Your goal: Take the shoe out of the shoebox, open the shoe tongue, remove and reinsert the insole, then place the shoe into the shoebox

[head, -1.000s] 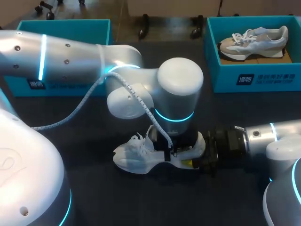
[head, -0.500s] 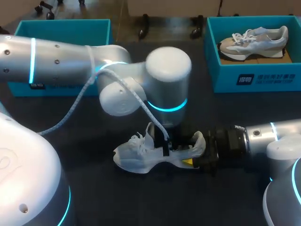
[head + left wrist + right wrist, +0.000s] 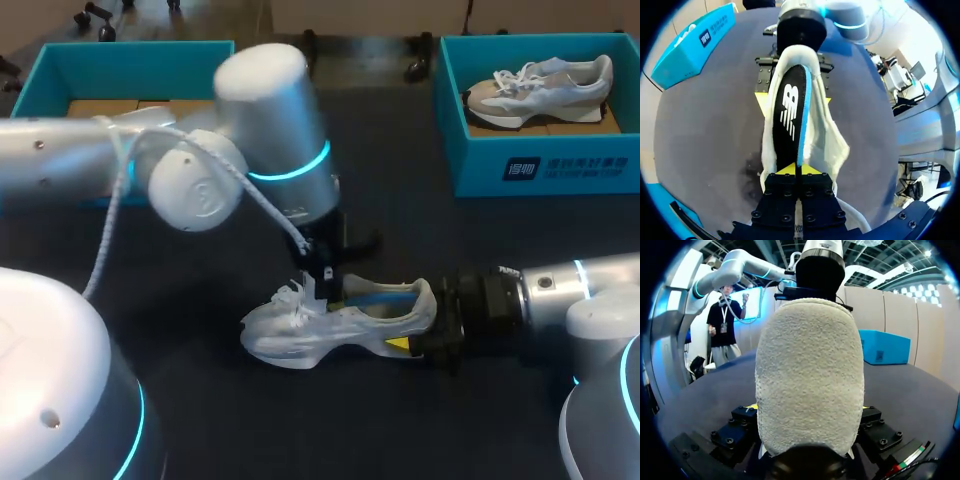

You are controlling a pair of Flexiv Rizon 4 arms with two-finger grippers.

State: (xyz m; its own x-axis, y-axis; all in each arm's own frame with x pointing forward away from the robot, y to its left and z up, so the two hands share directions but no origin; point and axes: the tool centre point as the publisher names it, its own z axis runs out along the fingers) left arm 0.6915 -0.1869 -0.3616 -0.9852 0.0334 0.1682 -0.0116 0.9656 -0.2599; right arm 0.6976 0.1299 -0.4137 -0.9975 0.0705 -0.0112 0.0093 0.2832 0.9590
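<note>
Left claw [image 3: 796, 172] clenched on the front edge of the insole [image 3: 787, 115]: both yellow tips pinch it from two sides, no gap btwn them. The insole is black on top w/ a blue rim. From the pinch it runs back along the inside of the shoe [image 3: 290, 335], and its rear end sits down in the heel cup. Right claw [image 3: 808, 407] grasps the shoe at the heel, one finger on each side of the padded heel collar, and braces it. The shoe lies on the table [image 3: 220, 400], toe pointing away from the right claw, laces loose over the forefoot. Can't tell tongue position w/ the left claw in the way. An empty teal box [image 3: 130, 50] stands well apart from the shoe, beyond its toe end. A second teal box [image 3: 560, 165], holding another shoe [image 3: 545, 85], stands well apart beyond the heel end. Step in hand, by my read: the insole part of the task. Shoe is out of the box, front of insole is gripped, rear not yet free. Looks like removal, though reinsertion could look alike at this instant. Next move calls for the left claw to draw the insole up and clear of the shoe opening w/o losing the thin edge. The right claw must hold the heel firm so the shoe doesn't lift along. Risk: insole slips from the pinch, or the shoe tips.
</note>
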